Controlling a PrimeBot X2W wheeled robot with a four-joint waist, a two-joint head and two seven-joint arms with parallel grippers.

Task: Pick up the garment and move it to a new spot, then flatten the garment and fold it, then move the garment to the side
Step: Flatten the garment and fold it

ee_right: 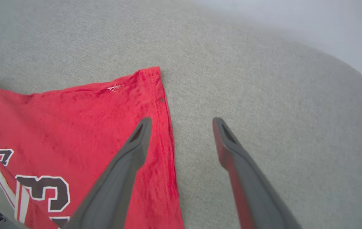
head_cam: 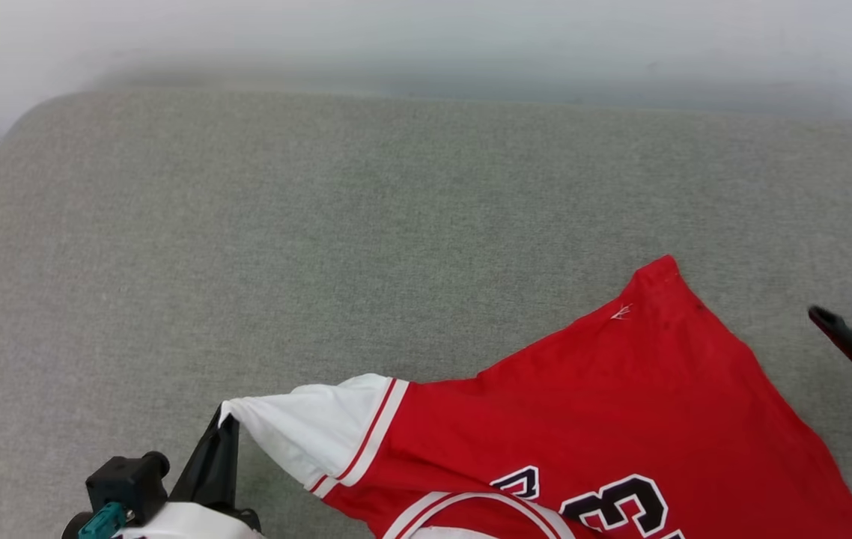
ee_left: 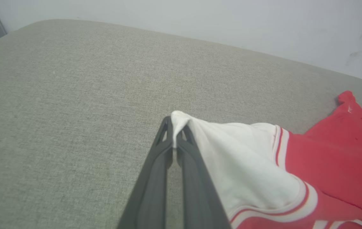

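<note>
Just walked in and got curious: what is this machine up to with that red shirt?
A two-armed robot is handling a red jersey that lies on a grey padded surface. Its left gripper is shut on the tip of the white sleeve, which is drawn out to a point. Its right gripper is open at the jersey's opposite edge, holding nothing.

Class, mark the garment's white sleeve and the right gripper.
white sleeve (ee_left: 241, 162): left wrist view, middle of the sleeve fabric.
right gripper (ee_right: 182, 121): right wrist view, midway between its open fingertips.
</note>
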